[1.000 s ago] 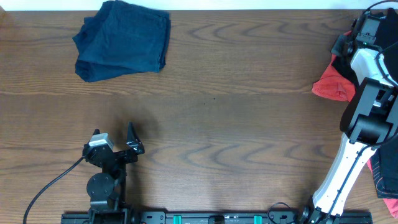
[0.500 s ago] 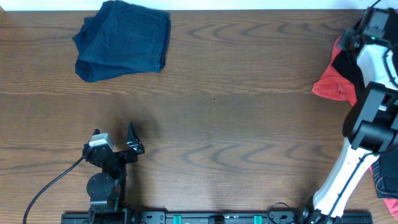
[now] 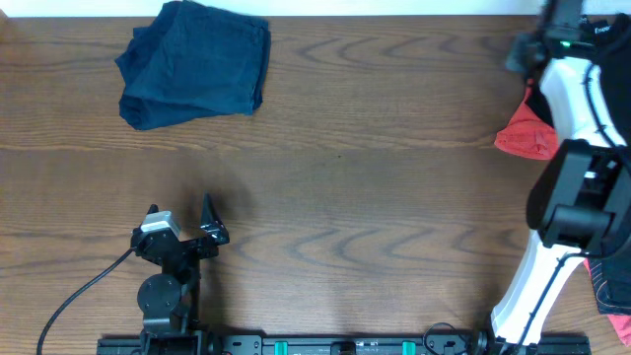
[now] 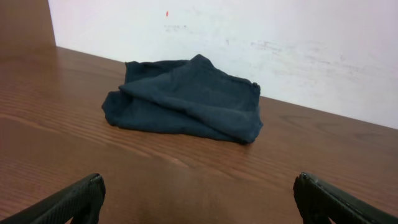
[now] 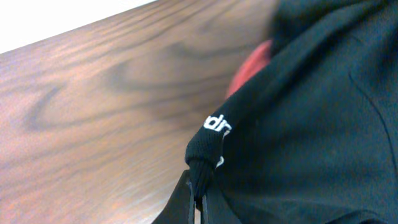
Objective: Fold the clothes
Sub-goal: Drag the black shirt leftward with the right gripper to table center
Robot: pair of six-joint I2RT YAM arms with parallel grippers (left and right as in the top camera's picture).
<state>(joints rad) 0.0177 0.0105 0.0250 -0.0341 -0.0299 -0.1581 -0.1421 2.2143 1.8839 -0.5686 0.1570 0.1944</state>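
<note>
Clothes, l. to r.: navy garment point(image 3: 195, 64) sits far-left on table point(image 3: 375, 197), left gripper point(image 3: 210, 223) idle, jaws wide, empty; right gripper point(image 5: 194, 208) pinches black garment point(image 5: 311, 124) by its edge, beside coral-pink garment point(image 3: 523, 138) at right, and should lift slowly w/o snagging the pink.
</note>
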